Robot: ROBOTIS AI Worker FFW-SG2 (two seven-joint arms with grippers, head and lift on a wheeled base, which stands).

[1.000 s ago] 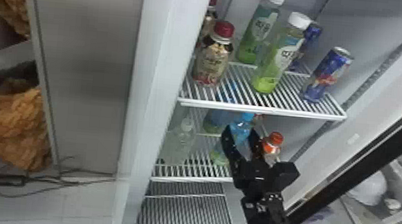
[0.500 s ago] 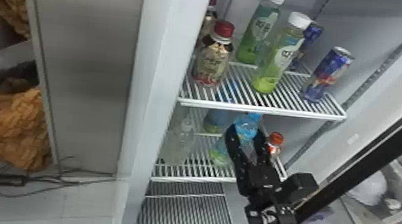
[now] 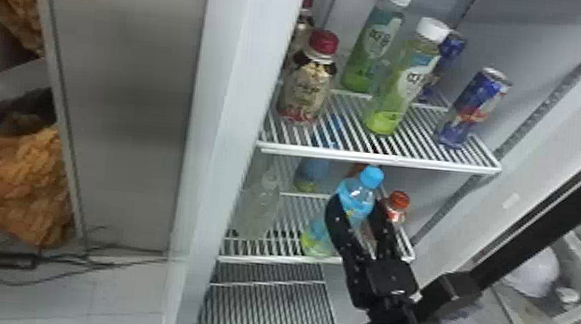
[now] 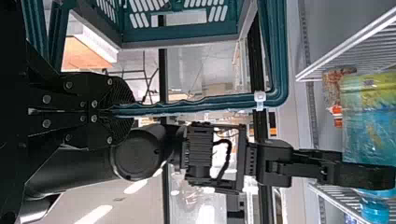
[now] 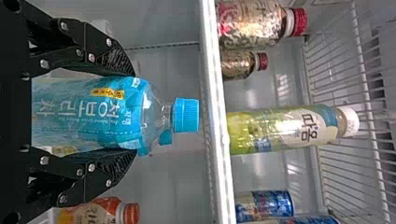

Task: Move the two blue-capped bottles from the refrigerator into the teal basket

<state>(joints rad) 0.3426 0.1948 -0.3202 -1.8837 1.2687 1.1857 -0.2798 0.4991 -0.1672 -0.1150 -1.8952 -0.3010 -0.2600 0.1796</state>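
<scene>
On the upper shelf (image 3: pixel 380 159), 4 bottles (image 3: pixel 306 90) stand left of 2 cans (image 3: pixel 472 109), while on the lower shelf (image 3: pixel 275 261) 2 bottles stand left of the held bottle (image 3: pixel 356 195) in the right gripper (image 3: pixel 358 205).

A flat grey metal panel (image 3: pixel 125 84) stood on the head view's left side, with crumpled orange-brown material (image 3: pixel 6 184) beyond it. Thin black cables (image 3: pixel 89 267) trailed over the pale grey tiled floor (image 3: pixel 127 295). Elongated white lights (image 4: pixel 95 214) shone from the pale ceiling (image 4: pixel 135 207).
</scene>
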